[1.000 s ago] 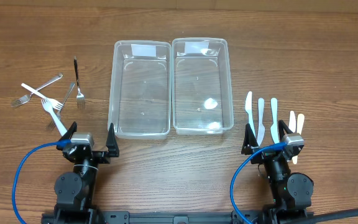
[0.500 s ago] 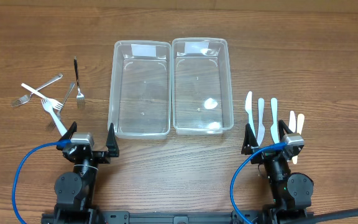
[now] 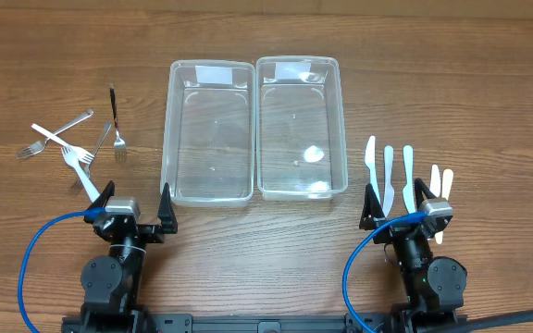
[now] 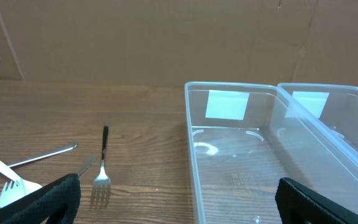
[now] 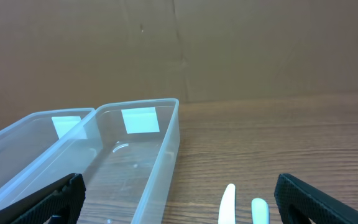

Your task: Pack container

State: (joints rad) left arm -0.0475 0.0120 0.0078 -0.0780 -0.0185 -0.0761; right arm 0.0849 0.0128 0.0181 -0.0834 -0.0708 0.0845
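Right: both arms sit at the 6 o'clock edge of the counter.

- Your left fingers are spread wide and released, with nothing between them. In the left wrist view the two tips sit at the bottom corners with a fork and part of the left tub in view beyond.
- Your right fingers are likewise released and grip nothing.
- Two clear tubs lie mid-counter with their long sides touching. The left tub and right tub each carry a white label at the 12 o'clock end.
- The forks are scattered at 9 o'clock of the left tub, well apart from it.
  - The black-handled fork lies along the 12–6 line with its tines toward 6.
  - Two metal forks lie angled and overlapping with a white fork.
  - The white fork's 5 o'clock end runs up to your left fingers. You cannot tell whether it touches them.
- Three white knives lie in a row at 3 o'clock of the right tub, and two cream pieces lie just beside them at their 3 o'clock.
  - The 6 o'clock ends of most of these are hidden by your right fingers.
  - The right wrist view shows two pale tips at its bottom edge.
- A blue cable loops from each arm base.
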